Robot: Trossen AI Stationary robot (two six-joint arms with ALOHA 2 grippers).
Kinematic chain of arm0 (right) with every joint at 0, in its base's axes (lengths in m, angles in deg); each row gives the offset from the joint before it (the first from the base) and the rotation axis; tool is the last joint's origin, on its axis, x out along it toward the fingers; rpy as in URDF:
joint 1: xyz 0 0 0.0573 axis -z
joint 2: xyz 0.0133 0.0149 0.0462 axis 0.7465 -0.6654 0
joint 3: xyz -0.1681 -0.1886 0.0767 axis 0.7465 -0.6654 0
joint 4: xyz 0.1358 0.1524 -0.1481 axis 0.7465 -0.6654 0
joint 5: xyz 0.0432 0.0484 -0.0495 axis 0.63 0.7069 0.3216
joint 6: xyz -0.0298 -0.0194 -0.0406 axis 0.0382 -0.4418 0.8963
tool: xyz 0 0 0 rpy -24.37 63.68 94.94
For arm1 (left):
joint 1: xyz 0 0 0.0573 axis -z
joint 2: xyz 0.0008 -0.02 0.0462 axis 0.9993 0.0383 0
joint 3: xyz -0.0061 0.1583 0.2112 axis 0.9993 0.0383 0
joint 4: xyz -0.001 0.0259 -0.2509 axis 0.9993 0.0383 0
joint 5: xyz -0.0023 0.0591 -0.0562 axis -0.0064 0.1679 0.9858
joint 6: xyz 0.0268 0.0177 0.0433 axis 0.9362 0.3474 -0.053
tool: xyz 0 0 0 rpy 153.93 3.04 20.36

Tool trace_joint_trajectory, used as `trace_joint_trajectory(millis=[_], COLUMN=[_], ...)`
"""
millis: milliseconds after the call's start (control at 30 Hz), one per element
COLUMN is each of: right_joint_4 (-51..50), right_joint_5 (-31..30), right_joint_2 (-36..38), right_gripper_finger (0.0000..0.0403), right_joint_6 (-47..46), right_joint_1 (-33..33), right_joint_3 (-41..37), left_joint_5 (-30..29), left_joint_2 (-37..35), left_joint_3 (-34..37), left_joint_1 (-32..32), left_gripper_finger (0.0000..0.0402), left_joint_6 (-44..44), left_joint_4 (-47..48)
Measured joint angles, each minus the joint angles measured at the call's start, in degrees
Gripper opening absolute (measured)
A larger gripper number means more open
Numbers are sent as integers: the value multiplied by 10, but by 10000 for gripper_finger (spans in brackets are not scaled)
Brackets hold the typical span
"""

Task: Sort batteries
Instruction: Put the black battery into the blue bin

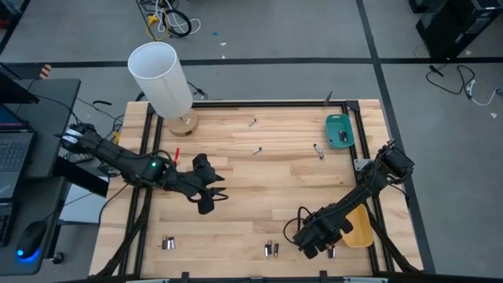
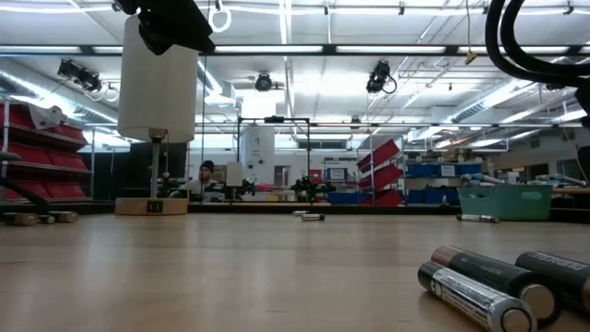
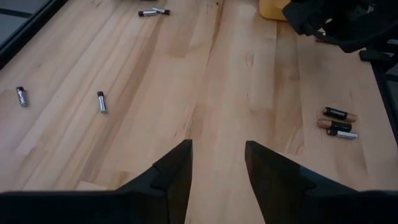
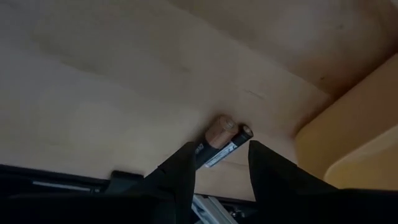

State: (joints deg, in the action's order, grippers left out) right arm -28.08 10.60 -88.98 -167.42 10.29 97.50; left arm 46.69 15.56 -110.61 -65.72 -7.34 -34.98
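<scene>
Small batteries lie scattered on the wooden table (image 1: 259, 196): two groups of three and a pair (image 1: 271, 250) by the near edge, single ones (image 1: 257, 151) farther back. My right gripper (image 4: 217, 163) is open, low over the near right corner beside the yellow tray (image 1: 360, 228). Its fingers stand on either side of the near ends of two batteries (image 4: 225, 138) that lie side by side on the wood. My left gripper (image 3: 217, 165) hangs open above the table's middle (image 1: 211, 195), nothing between its fingers.
A teal tray (image 1: 339, 130) with dark cells stands at the far right. A white-shaded lamp (image 1: 161, 77) on a round base stands at the far left. Three batteries (image 3: 339, 121) lie between the two arms. A black frame runs around the table.
</scene>
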Motion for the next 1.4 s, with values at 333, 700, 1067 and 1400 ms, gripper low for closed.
trace_joint_trajectory(millis=[333,700,1067,1400], right_joint_4=[21,57,38,58], right_joint_5=[13,2,-52,-51], right_joint_2=[0,0,0,0], right_gripper_finger=[135,134,130,130], right_joint_6=[-61,-192,-264,-228], right_joint_1=[-8,-43,-56,-37], right_joint_3=[0,0,0,-19], left_joint_5=[0,-3,-7,-7], left_joint_2=[0,0,0,0], left_joint_3=[0,0,0,0], left_joint_1=[0,0,-1,-17], left_gripper_finger=[163,163,163,163], left_joint_6=[-1,-14,0,15], left_joint_4=[11,38,38,39])
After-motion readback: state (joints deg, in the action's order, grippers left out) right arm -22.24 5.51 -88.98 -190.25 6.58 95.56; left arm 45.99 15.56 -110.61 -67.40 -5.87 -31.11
